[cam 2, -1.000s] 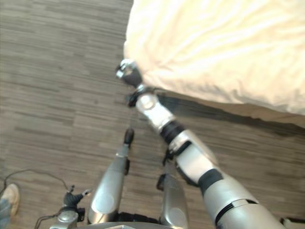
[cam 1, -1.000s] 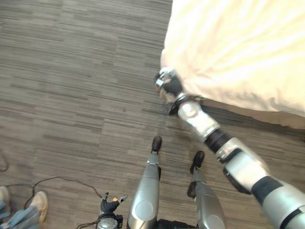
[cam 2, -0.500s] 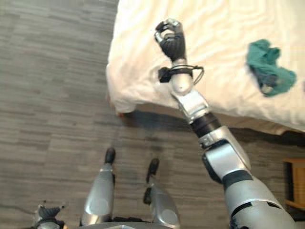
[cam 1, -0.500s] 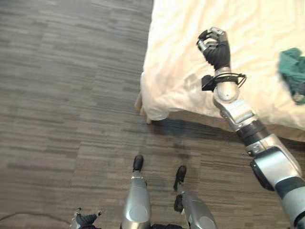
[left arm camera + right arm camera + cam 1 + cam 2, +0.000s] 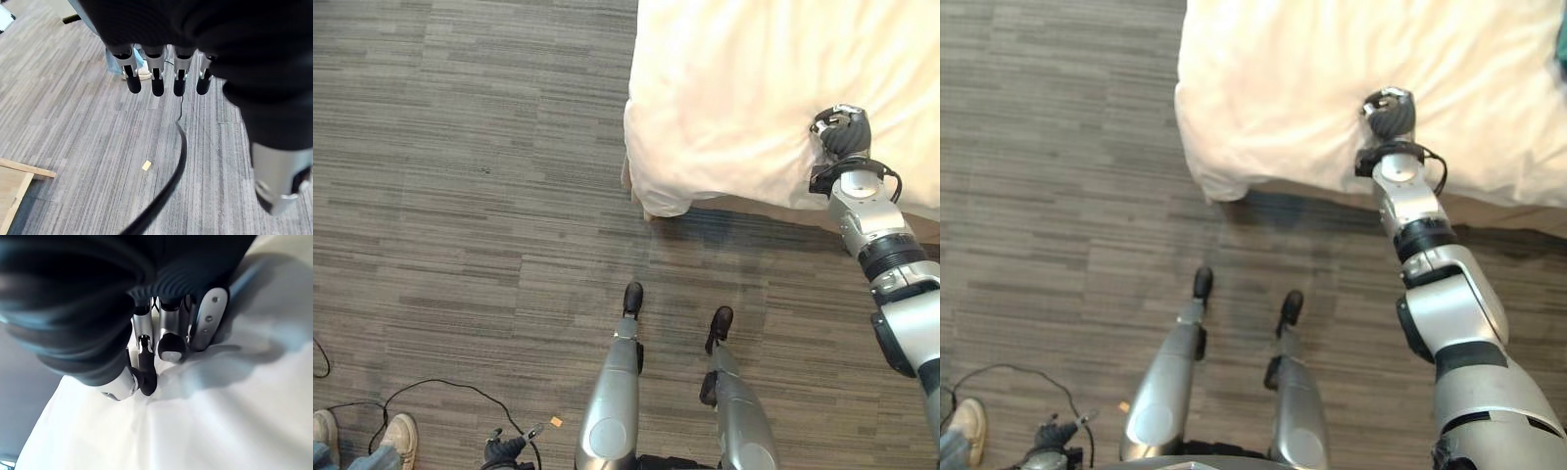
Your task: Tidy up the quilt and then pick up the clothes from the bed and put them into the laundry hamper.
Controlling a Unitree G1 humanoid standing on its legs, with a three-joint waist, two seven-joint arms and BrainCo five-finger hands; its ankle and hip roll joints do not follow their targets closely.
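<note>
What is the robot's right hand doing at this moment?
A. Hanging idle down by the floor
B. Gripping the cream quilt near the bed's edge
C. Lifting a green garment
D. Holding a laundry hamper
B: the right hand sits on the cream quilt near the bed's near edge, and the right wrist view shows its fingers curled into the fabric.

The cream-white quilt (image 5: 773,88) lies spread over the bed, softly creased, its near edge hanging over the bed's side and its corner drooping at the bed's near left corner above the floor. A small patch of teal clothing (image 5: 1562,47) lies on it near the bed's right edge, mostly cut off.
</note>
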